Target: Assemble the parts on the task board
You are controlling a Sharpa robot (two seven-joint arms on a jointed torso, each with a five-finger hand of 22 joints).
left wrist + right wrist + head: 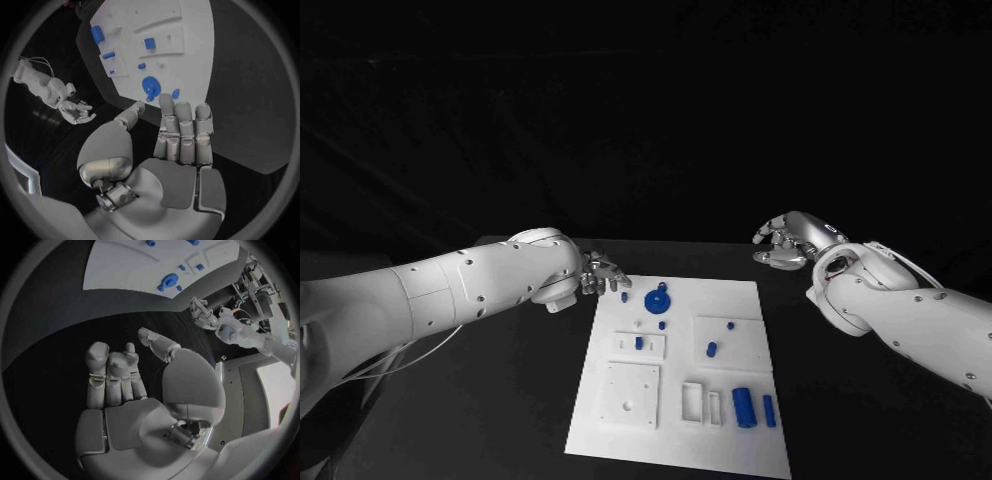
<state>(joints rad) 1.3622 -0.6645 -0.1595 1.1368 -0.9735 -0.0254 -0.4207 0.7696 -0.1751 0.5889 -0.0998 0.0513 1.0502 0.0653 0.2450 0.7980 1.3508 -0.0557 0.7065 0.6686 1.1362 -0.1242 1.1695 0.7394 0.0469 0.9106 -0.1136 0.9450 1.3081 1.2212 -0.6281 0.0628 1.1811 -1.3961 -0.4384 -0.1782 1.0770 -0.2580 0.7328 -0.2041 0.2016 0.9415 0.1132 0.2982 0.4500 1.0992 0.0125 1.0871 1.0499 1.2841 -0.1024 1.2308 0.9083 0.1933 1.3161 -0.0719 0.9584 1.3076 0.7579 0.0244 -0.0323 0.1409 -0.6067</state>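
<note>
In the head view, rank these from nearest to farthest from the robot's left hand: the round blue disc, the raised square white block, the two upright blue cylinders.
From the left hand:
1. Round blue disc, at the board's far end.
2. Raised square white block, near-left part.
3. Two upright blue cylinders, near-right part.

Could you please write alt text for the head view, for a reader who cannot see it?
A white task board lies on a black table, with small blue parts on it. The left hand hovers at the board's far left corner; the right hand hangs beyond its far right corner, both holding nothing.
</note>
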